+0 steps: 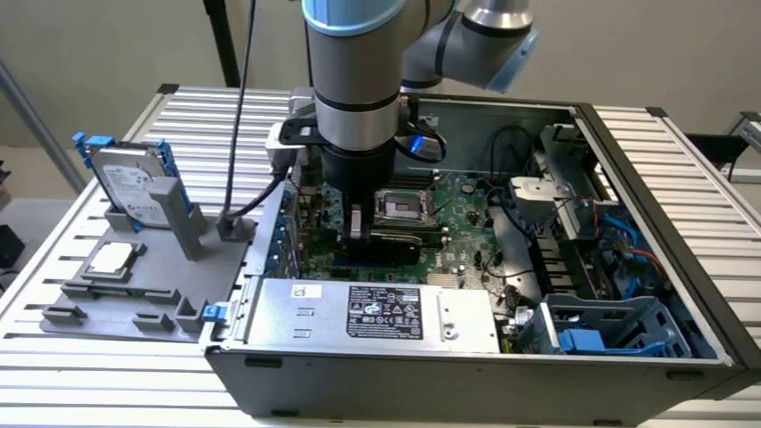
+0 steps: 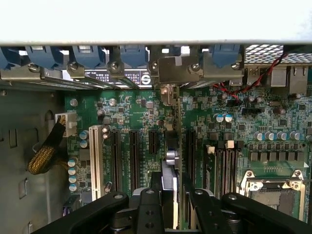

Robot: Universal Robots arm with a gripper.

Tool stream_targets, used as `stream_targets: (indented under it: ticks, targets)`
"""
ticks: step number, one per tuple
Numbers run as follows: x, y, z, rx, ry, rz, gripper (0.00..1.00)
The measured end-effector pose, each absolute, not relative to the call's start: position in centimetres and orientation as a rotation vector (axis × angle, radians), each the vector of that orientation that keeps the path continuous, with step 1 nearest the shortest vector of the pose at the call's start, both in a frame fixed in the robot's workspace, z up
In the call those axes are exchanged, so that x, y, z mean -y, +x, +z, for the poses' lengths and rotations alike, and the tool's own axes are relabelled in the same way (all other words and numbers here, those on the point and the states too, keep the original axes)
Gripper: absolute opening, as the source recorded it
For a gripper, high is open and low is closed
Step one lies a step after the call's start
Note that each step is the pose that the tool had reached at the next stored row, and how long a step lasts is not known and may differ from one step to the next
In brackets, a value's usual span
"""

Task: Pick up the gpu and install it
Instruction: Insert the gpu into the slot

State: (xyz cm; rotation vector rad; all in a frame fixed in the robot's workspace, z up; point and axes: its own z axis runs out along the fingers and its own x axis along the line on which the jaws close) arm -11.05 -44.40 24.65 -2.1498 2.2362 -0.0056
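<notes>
Item: fixture tray (image 1: 71, 312), exterior view's left, outside the case. Contents: hard drive (image 1: 128, 189) with blue rails, upright in its stand; CPU chip (image 1: 110, 259), flat in its pocket; the other pockets bare. Item: computer case (image 1: 476, 374), open on top. Contents, from that side across: power supply (image 1: 374, 314) along the near wall; motherboard (image 1: 458, 201) on the floor, with a CPU socket (image 1: 402, 207) and a row of expansion slots (image 2: 132, 156); cables and blue drive cage (image 1: 612, 325) at the exterior view's right. Item: gripper (image 2: 170, 204), lowered into the case over the slot area, fingers closed on the gpu (image 2: 171, 146). The gpu stands on edge, its metal bracket (image 2: 170, 70) at the case's rear wall beside the blue slot clips (image 2: 131, 53); its lower edge lies along one slot, but whether it is fully seated I cannot tell. Handling note, as judgement: the card wants to go down square, edge connector in line with the slot along its whole length and bracket tab flush with the rear opening; pressure should be straight and even, since a tilt could jam one end or strain the board, and neighbouring capacitors (image 2: 222, 118) stand close.
</notes>
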Motion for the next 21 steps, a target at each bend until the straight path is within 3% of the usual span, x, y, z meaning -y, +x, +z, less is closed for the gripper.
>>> stream_targets:
  ticks: [6, 7, 21]
  targets:
    - [44.46, -11.23, 24.64, -2.232, -2.148, -0.023, 0.27]
    - [44.54, -11.03, 24.57, -2.227, -2.143, -0.051, 0.27]
    - [44.54, -10.93, 24.57, -2.224, -2.145, -0.048, 0.27]
